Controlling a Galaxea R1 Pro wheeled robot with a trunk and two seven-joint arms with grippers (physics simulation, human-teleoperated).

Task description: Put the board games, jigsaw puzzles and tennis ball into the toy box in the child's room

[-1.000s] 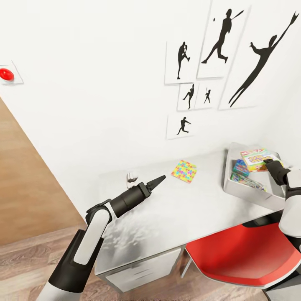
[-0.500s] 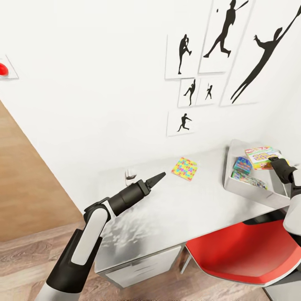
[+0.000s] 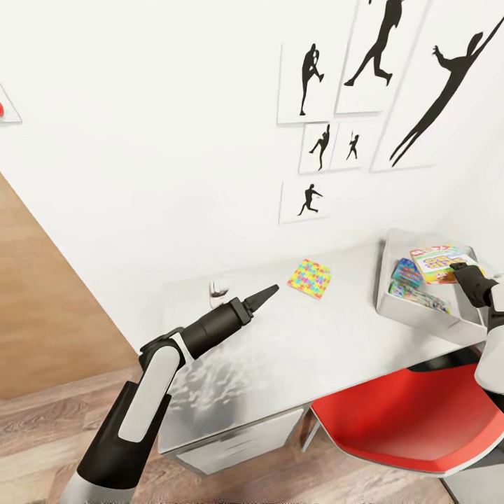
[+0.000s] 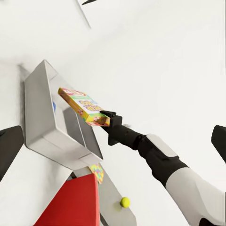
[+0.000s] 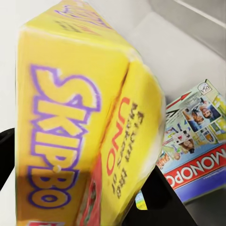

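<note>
R pincer [image 3: 460,267] gripping Skip-Bo box [image 3: 437,262], over toy box [image 3: 414,315]

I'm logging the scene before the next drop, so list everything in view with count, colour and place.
Toy box: one, light grey, on the table's right part.
Skip-Bo game: one, yellow, red and green, held above the toy box.
Monopoly game: one, white-green, lying in the toy box.
Blue game: one, small, inside the toy box.
Jigsaw puzzle: one, multicolour, flat on the table near the wall.
Second jigsaw puzzle: one, multicolour, on the darker top beside the toy box.
Tennis ball: one, yellow-green, on the darker top.
Table: one, light grey, white drawers.
Chair: one, red seat, at the table.
Silhouette prints: several, black on white, on the wall.
Left gripper: black, over the table.
Right gripper: black, holding the Skip-Bo game.
</note>
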